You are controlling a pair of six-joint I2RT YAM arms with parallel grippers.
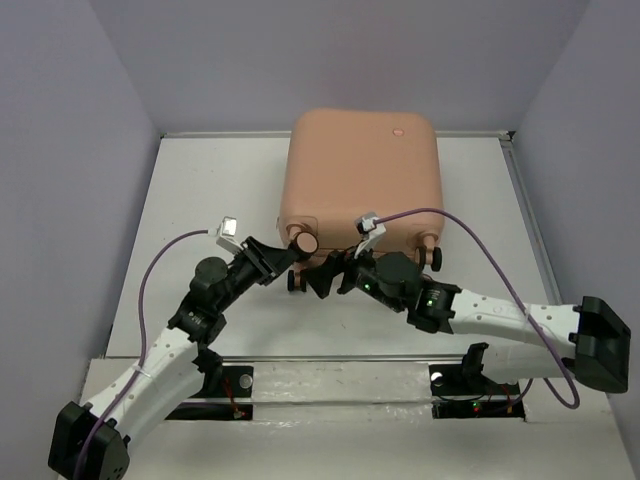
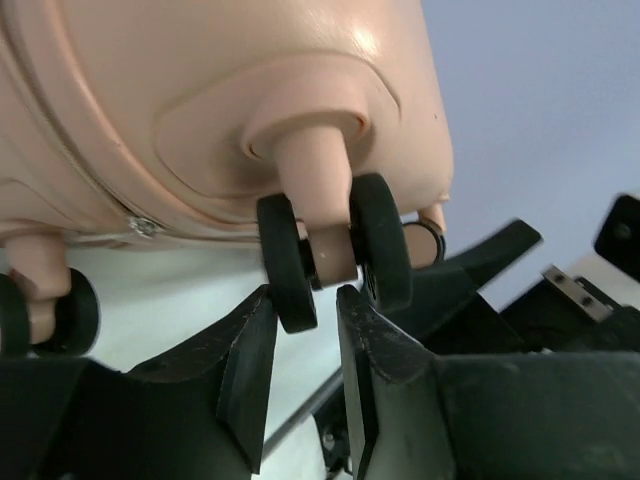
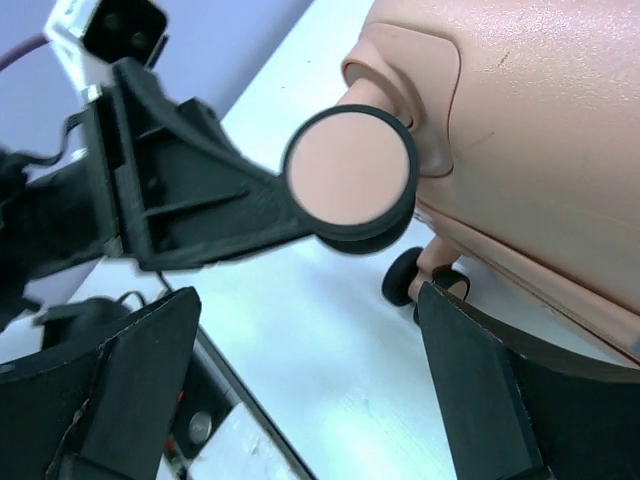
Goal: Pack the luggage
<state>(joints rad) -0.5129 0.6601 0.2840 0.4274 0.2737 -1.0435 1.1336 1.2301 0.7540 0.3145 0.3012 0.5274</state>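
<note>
Luggage (image 1: 365,170) lies shut on the table (image 1: 200,200); left gripper (image 2: 305,305) straddles one wheel (image 2: 285,260), grasp or not I cannot tell. Right gripper (image 3: 308,300) gapes, empty.

Colours: peach-pink luggage (image 1: 365,170), black wheels (image 2: 385,240).
Shell plain, no pattern; wheel caps peach. Surface (image 1: 200,200) white, cable (image 1: 430,210) purple, walls (image 1: 60,150) pale lavender at frame edges.
</note>
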